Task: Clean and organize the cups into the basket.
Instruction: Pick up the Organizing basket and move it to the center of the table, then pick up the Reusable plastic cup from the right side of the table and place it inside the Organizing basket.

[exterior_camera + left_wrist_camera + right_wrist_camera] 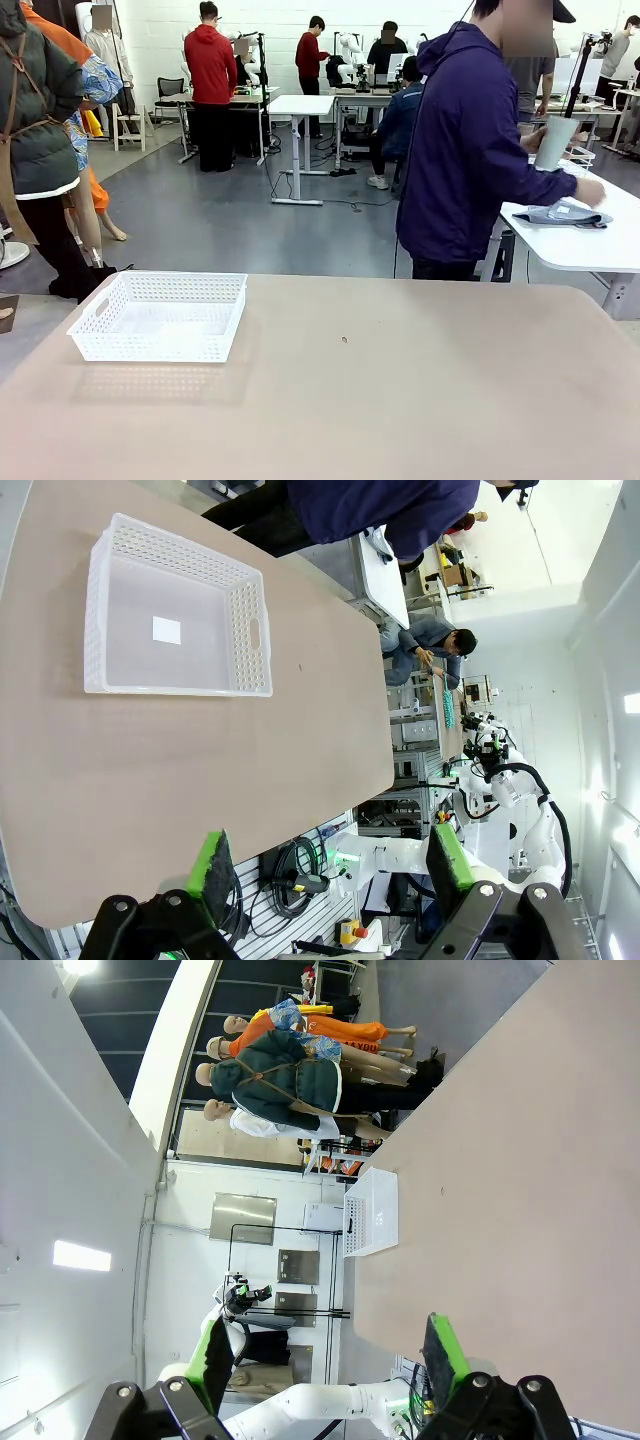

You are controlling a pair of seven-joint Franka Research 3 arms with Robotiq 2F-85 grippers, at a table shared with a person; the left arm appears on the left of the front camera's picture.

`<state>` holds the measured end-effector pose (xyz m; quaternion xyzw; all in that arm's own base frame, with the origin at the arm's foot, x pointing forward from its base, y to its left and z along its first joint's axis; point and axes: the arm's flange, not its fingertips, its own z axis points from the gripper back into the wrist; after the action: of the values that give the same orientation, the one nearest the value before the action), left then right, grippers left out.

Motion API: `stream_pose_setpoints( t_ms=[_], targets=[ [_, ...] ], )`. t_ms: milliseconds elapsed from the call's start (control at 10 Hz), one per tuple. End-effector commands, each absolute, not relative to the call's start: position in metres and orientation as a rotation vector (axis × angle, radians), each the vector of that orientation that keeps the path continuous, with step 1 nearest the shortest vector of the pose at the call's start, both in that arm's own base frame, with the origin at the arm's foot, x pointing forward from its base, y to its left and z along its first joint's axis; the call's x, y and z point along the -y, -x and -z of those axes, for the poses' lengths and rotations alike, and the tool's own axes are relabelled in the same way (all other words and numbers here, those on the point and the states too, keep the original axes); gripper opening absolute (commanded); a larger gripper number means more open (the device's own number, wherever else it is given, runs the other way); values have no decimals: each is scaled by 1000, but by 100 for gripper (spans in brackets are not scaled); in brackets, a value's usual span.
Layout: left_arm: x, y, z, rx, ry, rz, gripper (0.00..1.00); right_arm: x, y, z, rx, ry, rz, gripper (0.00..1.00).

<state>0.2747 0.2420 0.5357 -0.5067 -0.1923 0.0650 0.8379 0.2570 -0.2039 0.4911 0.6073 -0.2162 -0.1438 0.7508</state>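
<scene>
The white lattice basket (160,316) sits on the tan table (400,400) at the left, with only a small label on its floor. It also appears in the left wrist view as the basket (180,620) and, far off, in the right wrist view as the basket (370,1210). A person in a purple jacket (465,150) stands beyond the table, turned toward a white side table, and holds a pale mint cup (556,142) in one hand. My left gripper (330,865) hangs open well away from the basket. My right gripper (330,1355) is open too, above the table's edge.
A grey cloth (565,213) lies on the white side table (590,245) at the right, under the person's other hand. A small dark speck (344,340) marks the tan tabletop. Other people and tables stand farther back.
</scene>
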Motion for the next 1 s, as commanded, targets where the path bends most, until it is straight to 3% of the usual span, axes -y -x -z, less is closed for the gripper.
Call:
stream_pose_setpoints(
  t_ms=[0,900],
  targets=[
    [-243,-274,-536,418,1087,-131,100,205,-257,-491,481,-1344,308,100],
    [-243,-274,-536,418,1087,-131,100,205,-257,-491,481,-1344,308,100]
  ],
)
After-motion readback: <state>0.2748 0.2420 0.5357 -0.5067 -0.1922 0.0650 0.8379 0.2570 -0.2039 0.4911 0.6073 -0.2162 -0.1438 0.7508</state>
